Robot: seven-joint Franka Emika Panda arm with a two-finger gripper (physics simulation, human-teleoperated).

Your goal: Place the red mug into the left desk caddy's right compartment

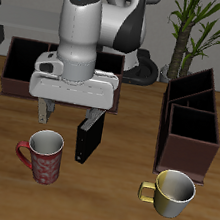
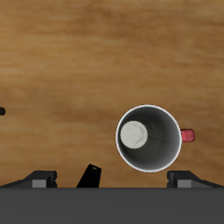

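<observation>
Nearest the desk's front edge stand two mugs, well apart: the red mug upright, its handle pointing away from the yellow and white mug. Just behind the red mug a small black book stands on end. Above both hangs the gripper, fingers spread apart and empty — from the wrist the mug's grey inside shows straight below. Farther back sit the left desk caddy, its right compartment dark inside, and a wide brown caddy behind the arm.
</observation>
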